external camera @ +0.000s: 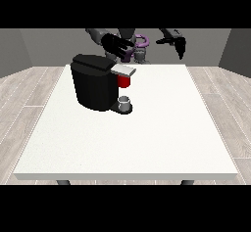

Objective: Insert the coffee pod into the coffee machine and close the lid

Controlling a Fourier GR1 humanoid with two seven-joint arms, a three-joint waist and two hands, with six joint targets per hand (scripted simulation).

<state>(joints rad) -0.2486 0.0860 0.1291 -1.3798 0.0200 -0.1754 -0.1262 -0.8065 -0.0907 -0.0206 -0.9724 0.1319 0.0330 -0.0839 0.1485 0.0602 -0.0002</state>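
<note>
Facing the robot across the white table, the front view shows a black coffee machine standing on the table's far half, toward the view's left. Its grey lid lies flat over a red part, which may be the coffee pod seated in the brew head; the view does not settle this. A small grey cup stands on the machine's base plate, directly below the red part.

The hand at the view's left hovers just above and behind the machine's top, near the lid, with its fingers spread and extended toward the view's right. It holds nothing, and whether it touches the machine cannot be told.

The hand at the view's right is raised clear of the table, well apart from the machine, fingers relaxed and pointing downward, holding nothing.

The robot's torso is partly visible between the two hands.
</note>
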